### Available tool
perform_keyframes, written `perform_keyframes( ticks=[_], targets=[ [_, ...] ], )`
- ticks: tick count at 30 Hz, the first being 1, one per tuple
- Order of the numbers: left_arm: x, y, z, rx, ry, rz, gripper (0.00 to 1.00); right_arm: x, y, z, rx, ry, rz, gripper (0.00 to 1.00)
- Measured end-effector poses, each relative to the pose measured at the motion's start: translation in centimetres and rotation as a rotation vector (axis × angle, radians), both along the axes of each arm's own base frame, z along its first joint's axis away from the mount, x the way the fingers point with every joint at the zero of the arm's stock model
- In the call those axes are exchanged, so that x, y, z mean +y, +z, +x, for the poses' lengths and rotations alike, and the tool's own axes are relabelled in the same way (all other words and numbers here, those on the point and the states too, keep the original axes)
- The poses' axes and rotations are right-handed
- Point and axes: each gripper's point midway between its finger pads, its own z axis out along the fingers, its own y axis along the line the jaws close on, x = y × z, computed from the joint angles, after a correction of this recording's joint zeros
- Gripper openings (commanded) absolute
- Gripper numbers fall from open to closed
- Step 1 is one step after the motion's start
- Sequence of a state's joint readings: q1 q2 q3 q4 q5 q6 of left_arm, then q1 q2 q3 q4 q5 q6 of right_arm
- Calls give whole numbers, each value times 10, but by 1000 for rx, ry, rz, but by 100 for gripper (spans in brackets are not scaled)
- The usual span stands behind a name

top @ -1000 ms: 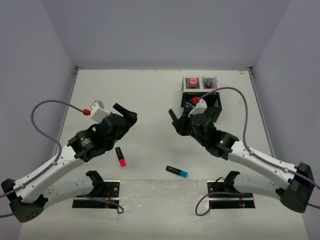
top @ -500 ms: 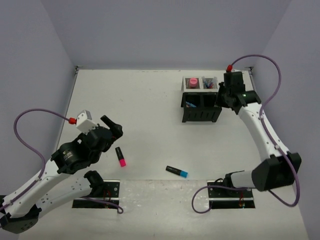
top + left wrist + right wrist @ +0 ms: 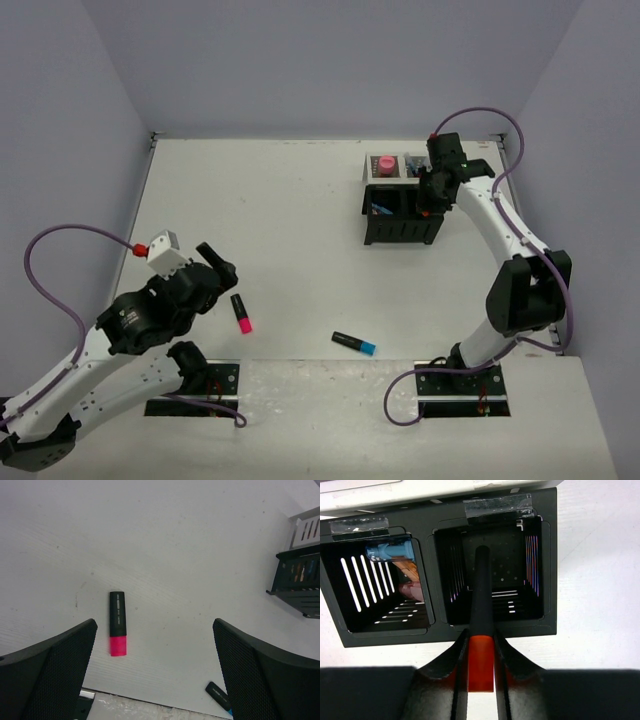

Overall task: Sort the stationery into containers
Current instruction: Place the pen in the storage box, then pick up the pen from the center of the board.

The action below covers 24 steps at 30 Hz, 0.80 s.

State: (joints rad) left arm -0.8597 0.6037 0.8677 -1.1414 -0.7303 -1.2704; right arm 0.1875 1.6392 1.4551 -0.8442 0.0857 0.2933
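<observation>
Orange highlighter (image 3: pixel 481 612) with a black cap sits pinched in the right tool (image 3: pixel 481 640), which is nearly closed around its body. A second ago this arm was in front of the black mesh organizer (image 3: pixel 400 230). Now it hangs over the right dark compartment (image 3: pixel 512 582), cap pointing in, so I judge a drop is near. The left tool (image 3: pixel 154 625), fully spread and holding nothing, has pulled back over the pink highlighter (image 3: pixel 118 622) on the table (image 3: pixel 270 200). A blue highlighter (image 3: pixel 355 343) also remains outside.
</observation>
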Motion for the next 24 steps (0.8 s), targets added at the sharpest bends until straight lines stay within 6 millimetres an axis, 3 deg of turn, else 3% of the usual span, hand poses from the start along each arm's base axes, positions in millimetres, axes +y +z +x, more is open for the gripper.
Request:
perform_keyframes(
  ticks=[5,14,20,24],
  targets=[
    [0,-28,-2,69,-5,65,100,-1,-3,-1,14,6,-7,57],
    [-7,-98,-6,286,37,217,95,4,23,-4,-34,23,-9,62],
    [-10,-130,-5,358,58,270,82,55,92,-45,-235,176,22,63],
    [-15,-143,1,380,77,286,69,77,110,-80,-318,272,87,62]
  ],
)
